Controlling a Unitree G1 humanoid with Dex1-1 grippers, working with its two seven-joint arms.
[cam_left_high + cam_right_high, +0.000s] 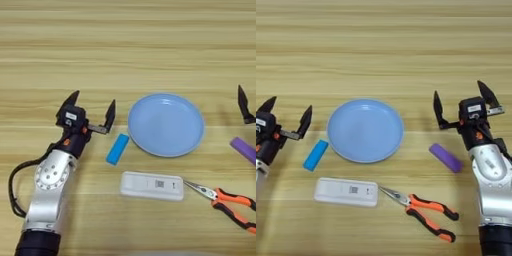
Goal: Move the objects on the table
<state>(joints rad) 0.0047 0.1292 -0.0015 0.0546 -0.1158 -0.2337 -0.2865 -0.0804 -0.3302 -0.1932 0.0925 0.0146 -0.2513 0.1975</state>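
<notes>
While both tools hang with fingers spread and nothing held, the things lie close together on the bench (150, 40). The left tool (92, 107) is poised just up-left of the blue block (117, 149), which lies near the plate (166, 125) rim; a careless descent could knock the block against the plate or set it skidding. The right tool (462, 107) is poised just above the purple block (446, 157), apart from it. The remote (151, 186) lies below the plate, and the pliers (418, 206) tip nearly touches its end, so the pliers could be dragged along if the remote is shifted. The small, low blocks are judged easy to miss or pinch askew.
</notes>
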